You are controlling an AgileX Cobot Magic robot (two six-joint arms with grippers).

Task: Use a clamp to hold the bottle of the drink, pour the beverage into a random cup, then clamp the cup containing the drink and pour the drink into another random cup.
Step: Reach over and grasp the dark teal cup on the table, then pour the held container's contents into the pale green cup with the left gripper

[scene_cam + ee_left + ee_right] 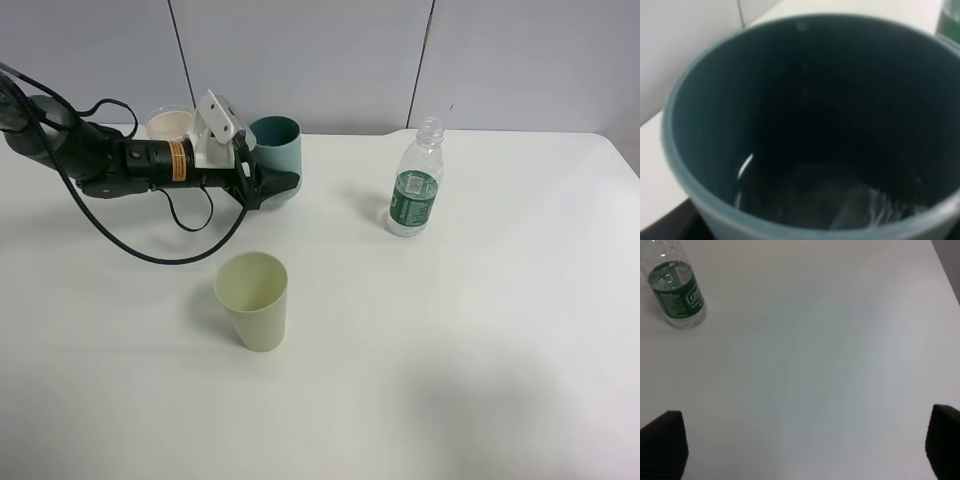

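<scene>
Closed on the lower wall of the teal tumbler (pixel 278 146) at the table's (pixel 480 380) 11 o'clock, the left gripper (pixel 280 186), reaching in sideways from 9 o'clock and leaving the rim free for tipping. Inside, through the left wrist camera, a shallow pool of clear beverage (pixel 840 205) glinting at the bottom; by that sign, first pour judged done. Upright and uncapped at the tumbler's 3 o'clock, well apart from it: the ribbed, green-labelled bottle (pixel 414 188), apparently parked clear of the pouring path. Waiting mouth-up at the tumbler's 6 o'clock, near the table's middle: the pale yellow-green tumbler (pixel 255 300), well placed to receive. Behind the left arm (pixel 90 155), at the teal one's 9 o'clock, a pale cup (pixel 170 122), seemingly not needed. Out of the overhead shot, the right gripper (pixel 802 447), jaws standing wide apart over bare table, holding nothing. Next, probably: drawing the teal tumbler back toward 9 o'clock, keeping it upright
</scene>
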